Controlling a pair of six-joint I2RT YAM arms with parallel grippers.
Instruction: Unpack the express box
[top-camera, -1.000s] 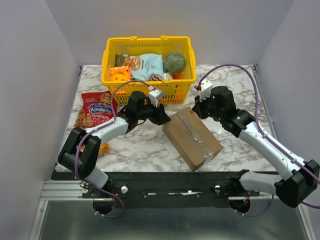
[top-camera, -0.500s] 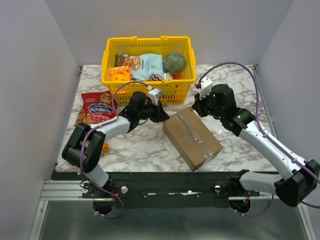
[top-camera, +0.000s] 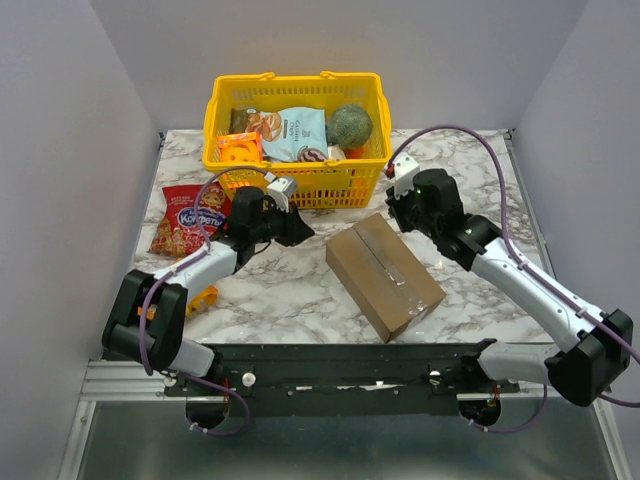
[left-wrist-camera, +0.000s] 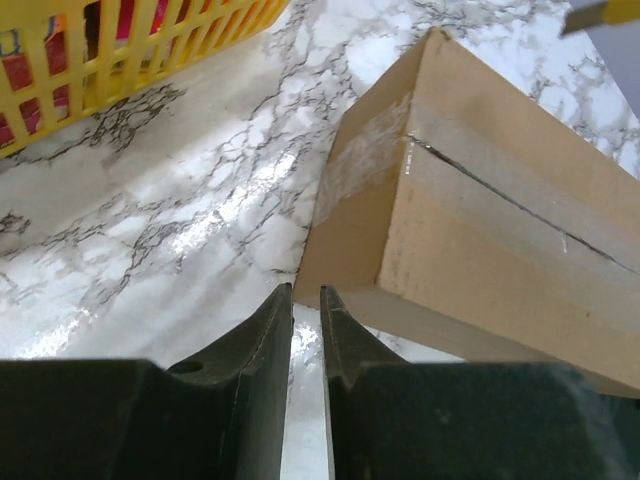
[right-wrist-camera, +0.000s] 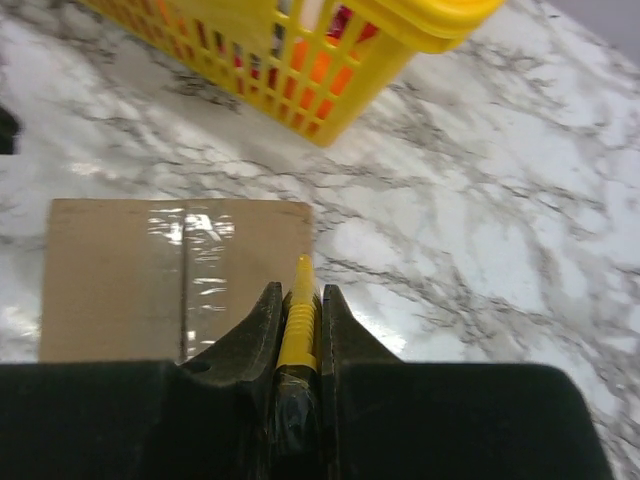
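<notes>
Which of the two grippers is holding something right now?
The right gripper: its jaws are shut on a slim yellow tool pointing toward the express box. The left gripper has jaws nearly together with nothing between them.

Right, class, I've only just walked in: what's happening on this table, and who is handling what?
Two robot arms are working on a closed cardboard box on the marble table; its seam is taped. The right pincer grips a thin yellow tool, its tip near the box's far end. The left pincer is nearly shut, holds nothing, and sits apart from the box. A yellow basket of groceries stands behind.
</notes>
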